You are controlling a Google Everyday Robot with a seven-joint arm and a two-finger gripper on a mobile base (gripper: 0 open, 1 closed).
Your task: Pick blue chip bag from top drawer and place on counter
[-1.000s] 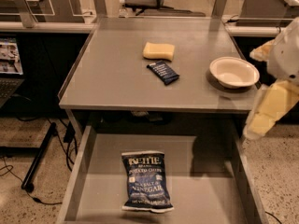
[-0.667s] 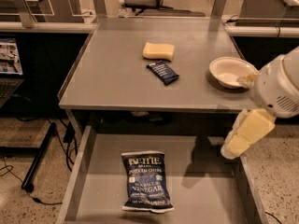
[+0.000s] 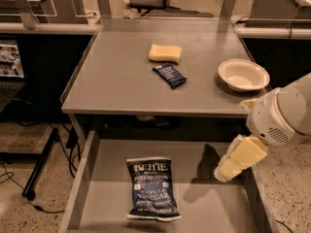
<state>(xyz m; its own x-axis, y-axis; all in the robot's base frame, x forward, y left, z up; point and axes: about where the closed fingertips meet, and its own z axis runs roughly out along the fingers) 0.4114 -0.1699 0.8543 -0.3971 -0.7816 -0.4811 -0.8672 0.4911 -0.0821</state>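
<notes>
The counter (image 3: 116, 81) holds an empty white bowl (image 3: 224, 76), a yellow sponge (image 3: 164, 53) and a dark blue bar wrapper (image 3: 169, 75). Under it the top drawer (image 3: 80, 188) is pulled out, with only the blue chip bag (image 3: 151, 188) lying flat inside. The gripper (image 3: 228, 171) hangs over the drawer's right side, well apart from the bag, and it is spread wide; I think the reach is on, so next it must go left and down to the bag.

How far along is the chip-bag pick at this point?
Done: the top drawer stands pulled out. In hand: the pincer hangs over the drawer's right side, apart from the blue chip bag, which lies flat on the drawer floor. Left: grasping the bag, lifting it and setting it on the counter.
</notes>
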